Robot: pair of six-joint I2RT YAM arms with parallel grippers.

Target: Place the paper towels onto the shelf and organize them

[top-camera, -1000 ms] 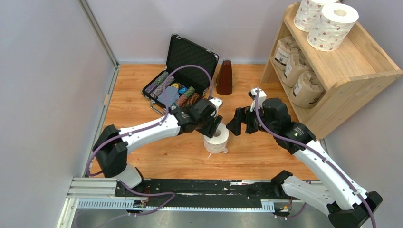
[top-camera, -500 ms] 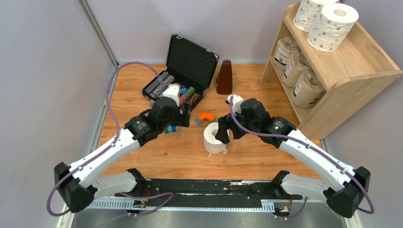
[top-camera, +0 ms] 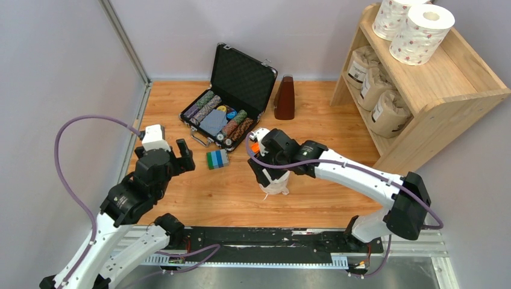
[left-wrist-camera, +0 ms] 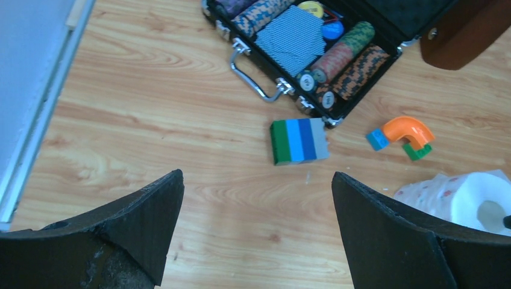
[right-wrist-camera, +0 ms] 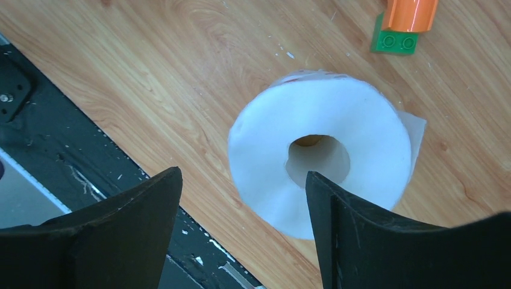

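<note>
One white paper towel roll point(top-camera: 278, 182) with red dots stands on end on the wood floor; it also shows in the right wrist view point(right-wrist-camera: 265, 150) and at the left wrist view's right edge point(left-wrist-camera: 464, 195). My right gripper point(top-camera: 269, 173) point(right-wrist-camera: 241, 180) is open just above it, one finger over the core's edge, the other outside the roll's side. My left gripper point(top-camera: 164, 150) point(left-wrist-camera: 256, 177) is open and empty over bare floor at the left. The light wood shelf point(top-camera: 449, 75) holds two white rolls point(top-camera: 422, 33) on top and three tan wrapped rolls point(top-camera: 375, 84) inside.
An open black case of poker chips point(top-camera: 223, 117) point(left-wrist-camera: 313, 42) and a brown metronome point(top-camera: 284, 96) stand behind. A striped toy block point(top-camera: 217, 159) point(left-wrist-camera: 299, 140) and an orange elbow piece point(left-wrist-camera: 408, 129) point(right-wrist-camera: 410, 12) lie near the roll. A black rail point(top-camera: 253, 238) runs along the near edge.
My left arm has pulled back from the roll to the left. My right gripper has moved left and now hangs open over the roll. The roll has not moved.
</note>
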